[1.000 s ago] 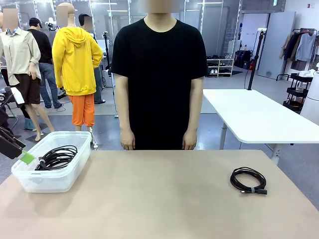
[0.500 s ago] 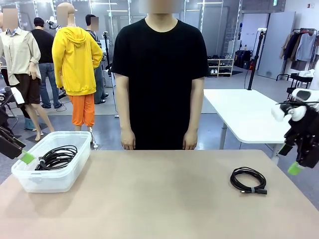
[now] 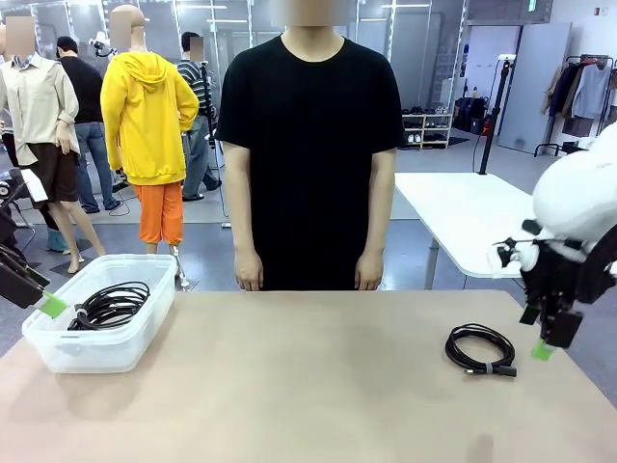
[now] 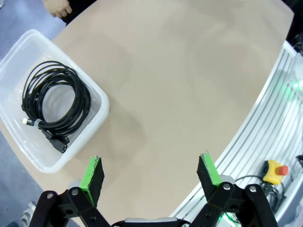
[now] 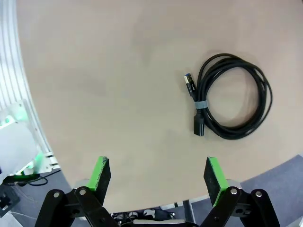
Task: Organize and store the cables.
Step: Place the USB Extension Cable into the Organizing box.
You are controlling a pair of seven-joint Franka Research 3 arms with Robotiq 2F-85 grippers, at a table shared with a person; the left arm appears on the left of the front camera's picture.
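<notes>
Leftward, a clear plastic bin (image 3: 101,333) holds one coiled black cable (image 3: 111,304) — a second coil (image 3: 480,349) lies on the bare table (image 3: 308,386), right. Both pincers — left gripper (image 4: 151,172), right gripper (image 5: 155,177) — gape apart, empty.

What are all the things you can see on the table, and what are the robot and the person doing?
Table: one, light brown, between the robot and the person.
Bin: one, clear plastic, on the table's left side.
Coiled cable in the bin: one, black, lying on the bin's floor.
Coiled cable on the table: one, black, loose on the right side, bound with a grey tie.
Second table: one, white, behind on the right.
Person: one, black T-shirt, standing at the far edge, arms hanging.
Left gripper: black with green pads, open, beside the bin.
Right gripper: black with green pads, open, above the table near the loose cable.
</notes>
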